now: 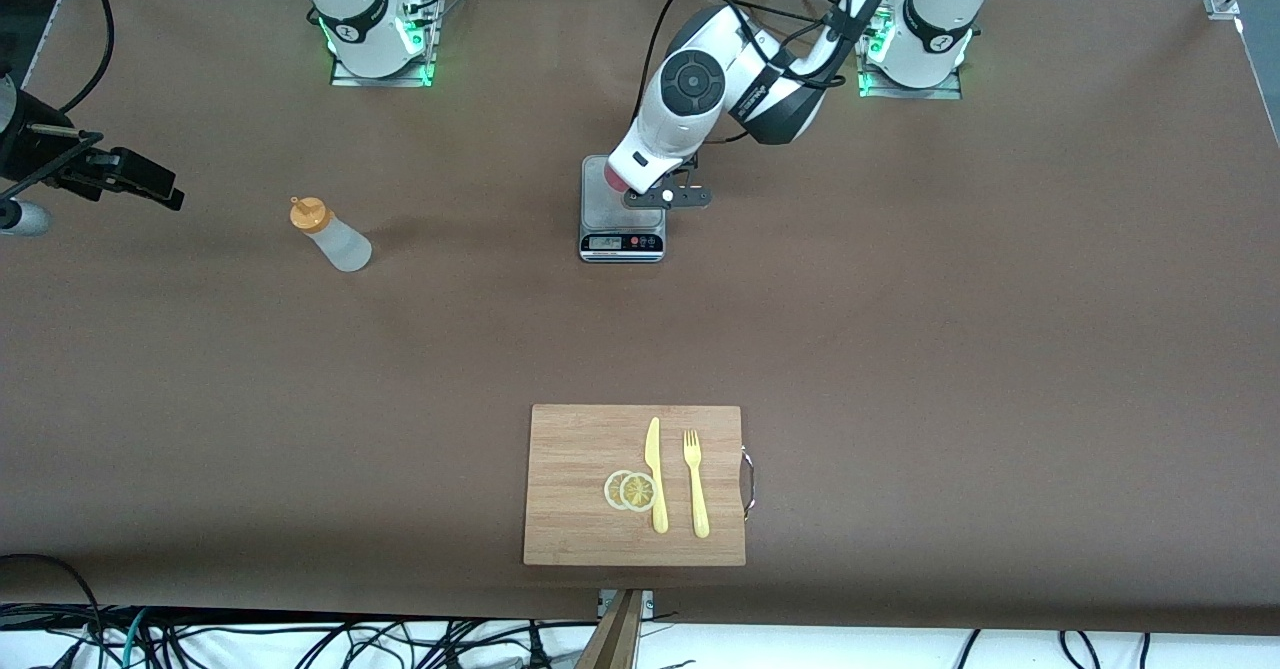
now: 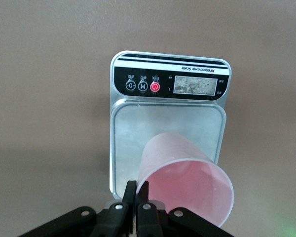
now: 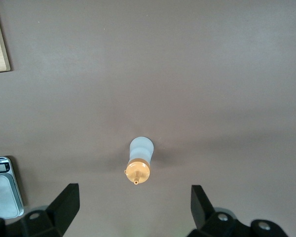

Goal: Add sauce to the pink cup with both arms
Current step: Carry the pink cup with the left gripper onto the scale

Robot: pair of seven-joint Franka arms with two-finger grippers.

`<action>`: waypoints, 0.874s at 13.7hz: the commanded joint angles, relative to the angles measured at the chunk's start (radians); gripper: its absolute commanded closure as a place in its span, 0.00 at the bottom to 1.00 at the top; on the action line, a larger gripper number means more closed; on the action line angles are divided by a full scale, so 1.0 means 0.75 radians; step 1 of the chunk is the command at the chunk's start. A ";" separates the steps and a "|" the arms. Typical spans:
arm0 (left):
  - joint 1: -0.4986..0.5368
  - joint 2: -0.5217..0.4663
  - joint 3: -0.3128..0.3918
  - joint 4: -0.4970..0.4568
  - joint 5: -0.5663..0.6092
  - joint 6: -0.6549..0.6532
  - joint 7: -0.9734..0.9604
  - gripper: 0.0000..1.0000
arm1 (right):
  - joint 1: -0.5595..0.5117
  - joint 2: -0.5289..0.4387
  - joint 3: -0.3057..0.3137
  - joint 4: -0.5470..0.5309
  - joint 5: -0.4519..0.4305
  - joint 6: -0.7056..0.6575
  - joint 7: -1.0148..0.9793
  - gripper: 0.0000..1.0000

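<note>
The pink cup (image 2: 187,182) hangs just above the plate of a small silver scale (image 2: 153,123) in the middle of the table. My left gripper (image 2: 136,186) is shut on the cup's rim, one finger inside and one outside. In the front view the left hand (image 1: 668,195) covers most of the cup (image 1: 614,177). The sauce (image 1: 335,236), a whitish bottle with an orange cap, stands alone toward the right arm's end of the table. My right gripper (image 3: 135,207) hangs high over the sauce (image 3: 139,163), fingers wide open and holding nothing.
A wooden cutting board (image 1: 580,509) lies near the front edge, with a yellow knife (image 1: 655,474), a yellow fork (image 1: 695,484) and two lemon slices (image 1: 630,490) on it. The scale (image 1: 622,224) has its display facing the front camera. Brown table surface lies between bottle and scale.
</note>
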 commanded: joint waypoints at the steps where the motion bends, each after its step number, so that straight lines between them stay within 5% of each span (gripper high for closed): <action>1: -0.019 0.041 0.022 0.038 -0.020 0.016 -0.013 1.00 | -0.001 -0.011 -0.002 -0.007 0.006 -0.009 -0.002 0.00; 4: -0.017 0.045 0.022 0.038 -0.018 0.016 -0.005 1.00 | -0.001 -0.011 -0.002 -0.007 0.006 -0.009 -0.002 0.00; 5: -0.015 0.045 0.024 0.040 -0.020 0.016 -0.003 0.85 | -0.001 -0.011 -0.002 -0.005 0.006 -0.009 -0.002 0.00; 6: -0.013 0.043 0.026 0.040 -0.020 0.016 -0.003 0.35 | -0.001 -0.009 -0.002 -0.005 0.006 -0.009 -0.002 0.00; 7: -0.011 0.039 0.026 0.040 -0.020 0.016 -0.001 0.01 | -0.001 -0.009 -0.002 -0.007 0.006 -0.009 -0.002 0.00; 12: 0.012 -0.041 0.039 0.113 -0.034 -0.114 -0.015 0.00 | -0.001 0.006 -0.002 -0.010 0.012 -0.011 -0.004 0.00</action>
